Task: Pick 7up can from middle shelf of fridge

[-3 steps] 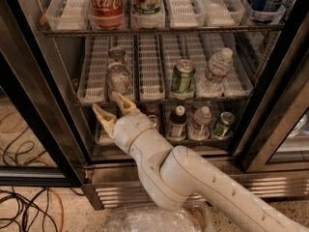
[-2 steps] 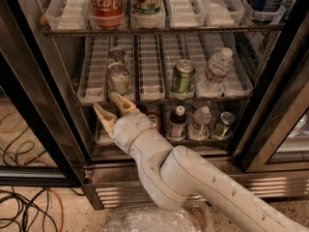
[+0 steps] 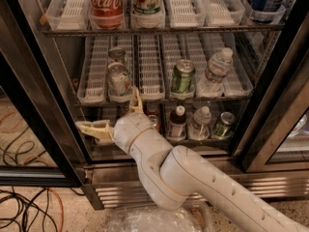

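Note:
The 7up can (image 3: pixel 118 79), silvery-white with a shiny lid, stands at the front of a left lane on the middle shelf (image 3: pixel 150 72) of the fridge (image 3: pixel 273 88). A second silvery can (image 3: pixel 117 55) stands right behind it. My gripper (image 3: pixel 114 113) sits just below the shelf's front edge, under the 7up can. It is open: one fingertip (image 3: pixel 136 98) points up beside the can's base, the other (image 3: pixel 88 127) points left. Nothing is held.
A mostly green can (image 3: pixel 182 76) and a water bottle (image 3: pixel 215 71) share the middle shelf to the right. A Coca-Cola can (image 3: pixel 105 3) and other cans stand above. Bottles (image 3: pixel 177 123) and a green can (image 3: pixel 223 124) stand below. Cables (image 3: pixel 24 211) lie on the floor at left.
The two fingers now stand wider apart: the left one has dropped lower and points left, the other has moved right, up toward the shelf edge. The arm has hardly moved.

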Tool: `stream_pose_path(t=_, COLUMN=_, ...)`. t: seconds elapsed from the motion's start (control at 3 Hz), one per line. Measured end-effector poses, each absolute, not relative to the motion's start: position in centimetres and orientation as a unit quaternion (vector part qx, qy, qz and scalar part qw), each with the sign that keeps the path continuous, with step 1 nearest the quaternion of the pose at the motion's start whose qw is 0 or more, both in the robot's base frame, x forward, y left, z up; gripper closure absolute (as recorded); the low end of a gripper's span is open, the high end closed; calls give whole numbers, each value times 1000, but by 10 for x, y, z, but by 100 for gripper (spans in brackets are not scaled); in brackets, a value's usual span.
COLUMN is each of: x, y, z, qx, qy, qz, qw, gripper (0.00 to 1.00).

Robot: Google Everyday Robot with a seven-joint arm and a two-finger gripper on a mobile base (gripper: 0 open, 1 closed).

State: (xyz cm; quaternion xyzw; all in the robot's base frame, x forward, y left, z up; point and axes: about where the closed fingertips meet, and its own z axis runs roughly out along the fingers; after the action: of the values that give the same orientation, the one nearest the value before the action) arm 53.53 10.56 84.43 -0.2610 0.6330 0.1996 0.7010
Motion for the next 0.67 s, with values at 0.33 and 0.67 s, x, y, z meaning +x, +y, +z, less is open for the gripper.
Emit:
stream_pose_path(t=0.33, x=539, y=105, z=841, qx=-261, qy=636, qz=196, qw=699, gripper=2)
stream_pose_path(t=0.67, x=544, y=105, z=839, qx=-261, qy=639, qz=190, qw=698, gripper=5)
